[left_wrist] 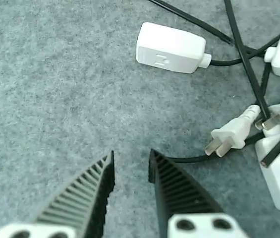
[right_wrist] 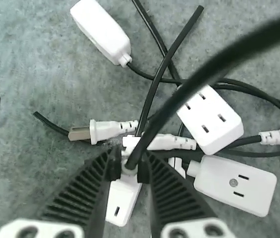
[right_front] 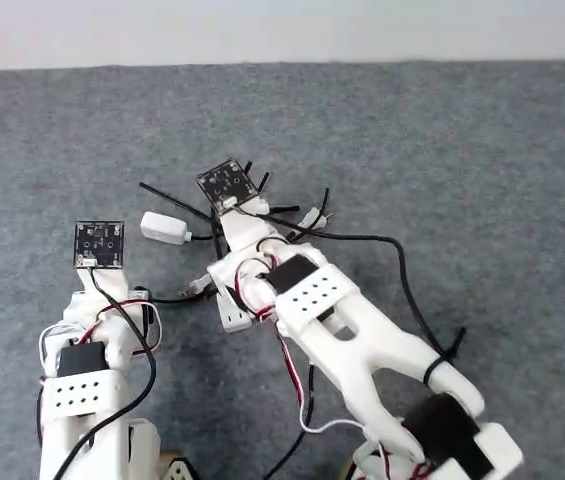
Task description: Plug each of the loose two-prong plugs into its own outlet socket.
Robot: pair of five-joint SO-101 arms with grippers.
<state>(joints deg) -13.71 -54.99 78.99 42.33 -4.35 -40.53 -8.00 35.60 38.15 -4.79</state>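
Checking largest item first: bench surface? (Insp.)
Flat grey carpet (right_front: 482, 150) throughout. (Asst.)

Arms? (Insp.)
The R arm (right_front: 362, 340) is stretched over the cable tangle at centre. The L arm (right_front: 87, 390) stands alongside, short of the tangle. (Asst.)

Sockets? (Insp.)
One oblong socket block (left_wrist: 172, 48), corded, lies apart from the rest, ahead of the L arm. The twin-outlet block (right_wrist: 209, 119) and three-hole socket (right_wrist: 234, 183) lie touching, near the R arm's tips. A small socket (right_wrist: 122, 198) sits directly under those tips. Visible slots unoccupied. (Asst.)

Plugs? (Insp.)
One two-prong plug (left_wrist: 229, 138) lies loose on the carpet, prongs bare, btw the L arm's tips and the tangle. A second plug (right_wrist: 162, 143) lies just beside the R tips; prongs partly hidden by cord. (Asst.)

Tools? (Insp.)
For the L gripper (left_wrist: 131, 168), jaws are parted w/ nothing btw them, over bare carpet. For the R gripper (right_wrist: 129, 158), jaws are clenched on a white plug on a black cord (right_wrist: 199, 74), over the small socket. (Asst.)
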